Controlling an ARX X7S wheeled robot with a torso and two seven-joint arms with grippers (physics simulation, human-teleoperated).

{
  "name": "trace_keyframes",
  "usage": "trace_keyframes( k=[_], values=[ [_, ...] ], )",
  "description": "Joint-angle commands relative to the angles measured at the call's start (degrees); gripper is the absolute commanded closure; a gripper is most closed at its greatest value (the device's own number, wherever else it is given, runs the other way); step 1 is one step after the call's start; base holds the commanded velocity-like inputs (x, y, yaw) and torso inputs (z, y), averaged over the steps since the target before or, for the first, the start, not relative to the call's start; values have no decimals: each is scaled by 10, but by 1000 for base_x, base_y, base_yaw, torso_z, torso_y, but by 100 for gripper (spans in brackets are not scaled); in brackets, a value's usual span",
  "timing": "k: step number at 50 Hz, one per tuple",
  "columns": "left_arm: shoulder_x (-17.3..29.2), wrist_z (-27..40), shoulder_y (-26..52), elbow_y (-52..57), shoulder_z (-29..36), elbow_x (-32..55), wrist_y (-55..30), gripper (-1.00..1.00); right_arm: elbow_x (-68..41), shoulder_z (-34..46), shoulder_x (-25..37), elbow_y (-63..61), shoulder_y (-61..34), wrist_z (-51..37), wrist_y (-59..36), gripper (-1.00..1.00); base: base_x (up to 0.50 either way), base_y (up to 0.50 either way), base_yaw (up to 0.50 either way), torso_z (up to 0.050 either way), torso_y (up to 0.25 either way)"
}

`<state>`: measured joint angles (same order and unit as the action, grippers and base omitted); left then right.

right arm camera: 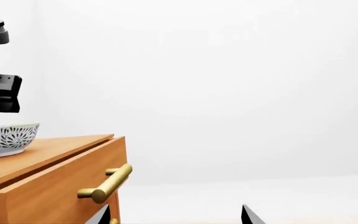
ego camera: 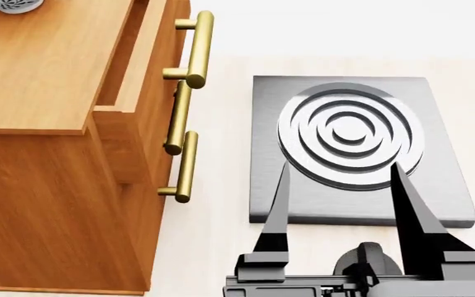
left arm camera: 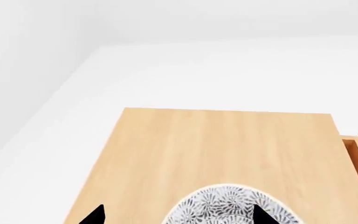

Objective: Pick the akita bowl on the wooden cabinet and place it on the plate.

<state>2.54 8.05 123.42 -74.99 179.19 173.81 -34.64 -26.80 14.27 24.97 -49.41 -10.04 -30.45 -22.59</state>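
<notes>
Although only a sliver of the bowl [ego camera: 8,5] shows at the head view's far left corner, its fine blue-grey pattern is plain; it sits on the wooden cabinet [ego camera: 39,68] top, beneath a dark arm part. Brass bar handles [ego camera: 190,111] line the cabinet's drawers, the top one slightly pulled out. Right of it lies a grey slab [ego camera: 444,185] with raised concentric rings. The right gripper [ego camera: 342,179] spreads its black fingers [ego camera: 408,204] empty; the left gripper [left arm camera: 175,215] shows only two tips, apart, one of them over the bowl. White walls surround.
</notes>
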Motion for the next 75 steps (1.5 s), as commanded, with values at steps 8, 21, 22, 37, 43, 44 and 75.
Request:
trace_keyframes(
  k=[8,21,22,37,43,44,75],
  values=[
    [10,22,2,0,-4,18,-64,-100,0,5,2,3,-1,-2,3,-100,0,0,0,0,0],
    [12,1,-22,0,-13,33,-88,-100,2,9,3,11,-1,-1,8,-100,0,0,0,0,0],
    [13,1,-23,0,-13,32,-88,-100,2,9,3,12,-1,0,8,-100,0,0,0,0,0],
    [15,-38,-54,0,-6,17,-64,-100,8,20,-2,38,-4,5,16,-100,0,0,0,0,0],
    [9,-20,-52,0,1,2,-60,100,8,21,-1,41,-5,5,17,-100,0,0,0,0,-3],
    [10,-18,-50,0,0,4,-58,100,7,20,-1,40,-4,5,18,-100,0,0,0,0,-10],
    [-25,-82,0,0,-184,-290,90,100,-2,13,9,14,-3,-8,12,-100,1,0,0,0,-1]
  ],
)
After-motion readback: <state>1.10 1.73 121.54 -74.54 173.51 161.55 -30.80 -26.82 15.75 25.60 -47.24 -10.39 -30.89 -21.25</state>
